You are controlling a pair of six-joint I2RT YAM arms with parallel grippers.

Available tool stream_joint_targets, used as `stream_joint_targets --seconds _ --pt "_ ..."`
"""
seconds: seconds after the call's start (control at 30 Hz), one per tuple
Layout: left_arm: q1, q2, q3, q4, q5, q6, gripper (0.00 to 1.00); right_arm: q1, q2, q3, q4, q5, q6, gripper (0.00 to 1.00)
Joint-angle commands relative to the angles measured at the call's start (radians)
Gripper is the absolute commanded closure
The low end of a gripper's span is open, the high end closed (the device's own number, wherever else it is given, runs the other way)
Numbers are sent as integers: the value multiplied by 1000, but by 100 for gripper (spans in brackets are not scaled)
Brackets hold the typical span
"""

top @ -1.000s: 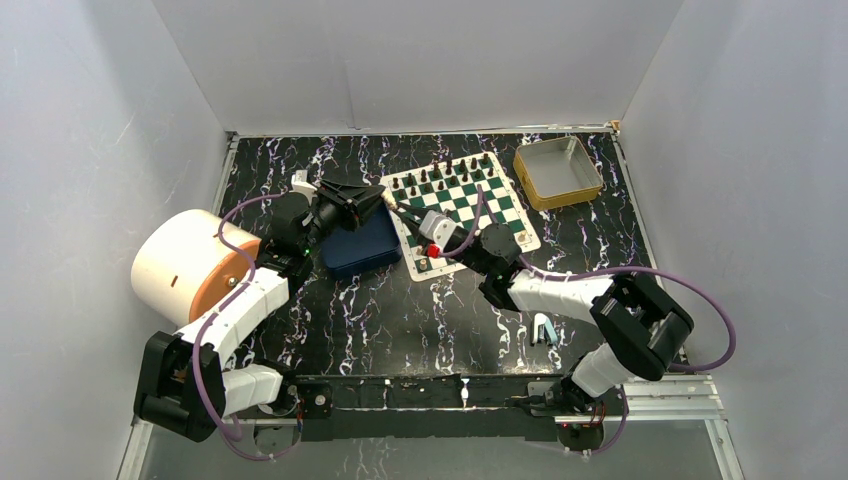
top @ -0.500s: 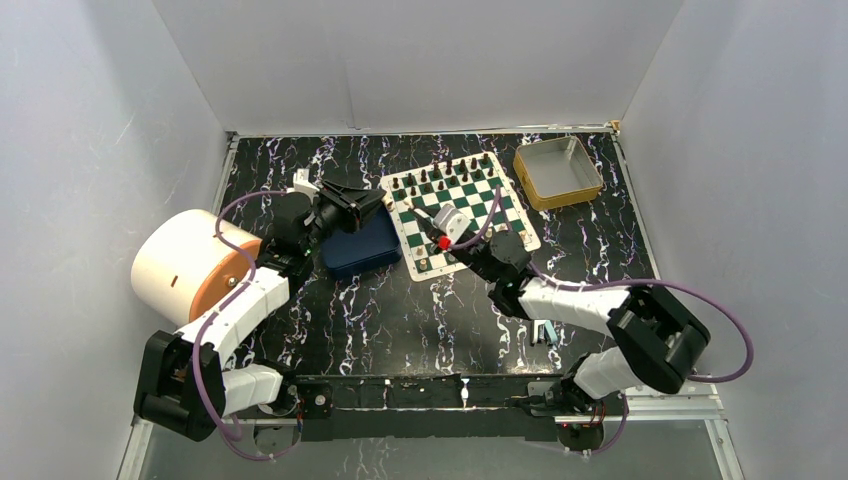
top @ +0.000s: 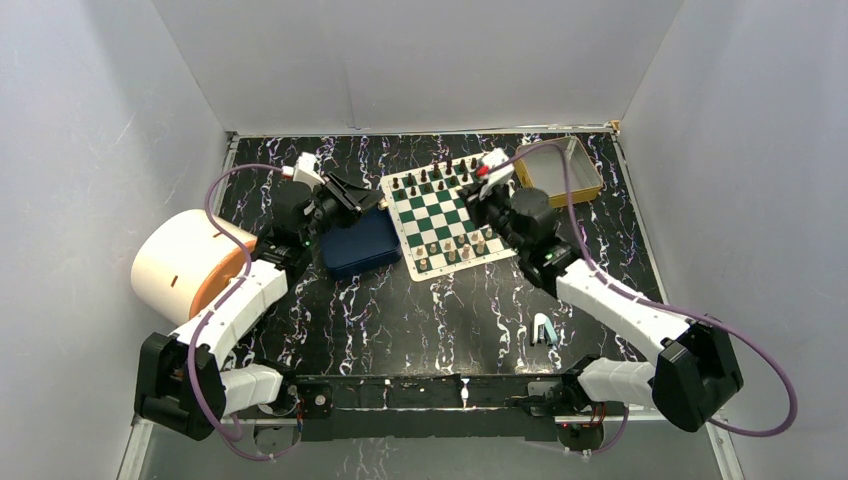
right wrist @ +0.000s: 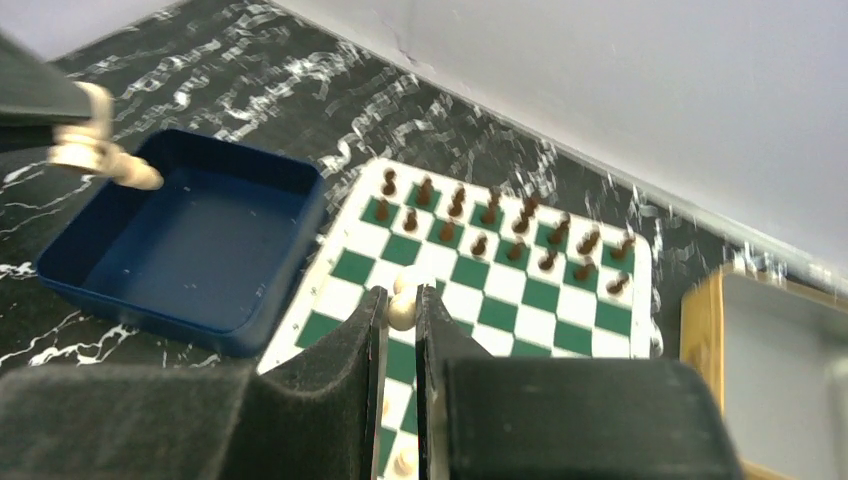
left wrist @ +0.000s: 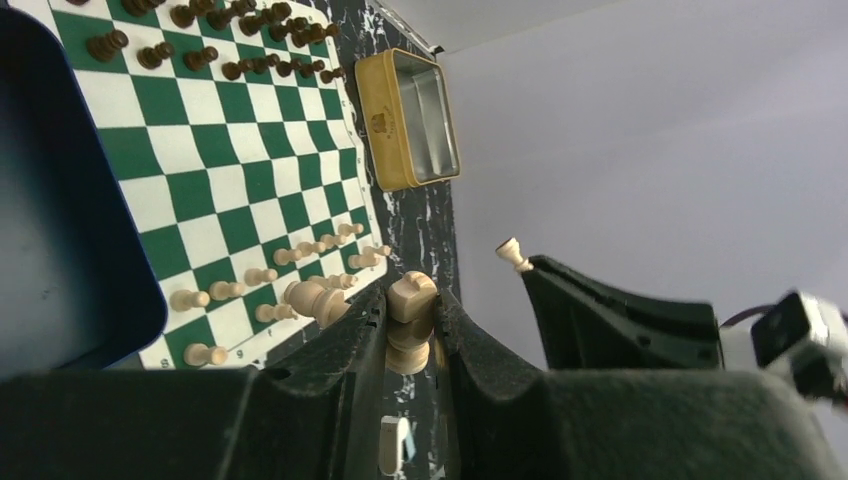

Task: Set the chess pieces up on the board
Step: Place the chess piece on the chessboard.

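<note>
Chess pieces (left wrist: 262, 276), small cream-coloured turned figures, mostly stand in the two near rows of the flat green-and-white checked board (left wrist: 215, 150). The dark brown pieces (left wrist: 108, 45) fill its far rows.

Two cream ones are off the board. The black two-fingered left gripper (left wrist: 410, 318) is clamped around the middle of a stout cream piece (left wrist: 410, 305), whose head and base show between the fingers. It is raised near the deep blue rectangular tray (left wrist: 60, 200), just left of the board. The right gripper (right wrist: 402, 300) is pinched tight on a small cream piece (right wrist: 403, 308) with a round head, raised over the board.

These figures look light, rigid and smooth. A loose pinch would probably let one twist or slip, and their narrow bases should tip easily among close neighbours. The best hold is likely across the upper body or neck, with the piece upright and its base clear to meet a square flat.

A yellow-rimmed metal tin (left wrist: 378, 125) sits by the board's far right corner, on the black marbled tabletop (top: 430, 300).
</note>
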Motion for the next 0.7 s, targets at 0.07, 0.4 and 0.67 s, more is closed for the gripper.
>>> stream_joint_targets --seconds 0.07,0.4,0.67 --pt "4 -15 72 -85 -9 238 100 -165 -11 177 -526 -96 215 85" --pt "4 -23 79 -196 -133 500 100 -342 113 353 -868 -136 239 84" --pt "2 -39 18 -168 -177 618 100 -393 324 509 -969 -142 243 83"
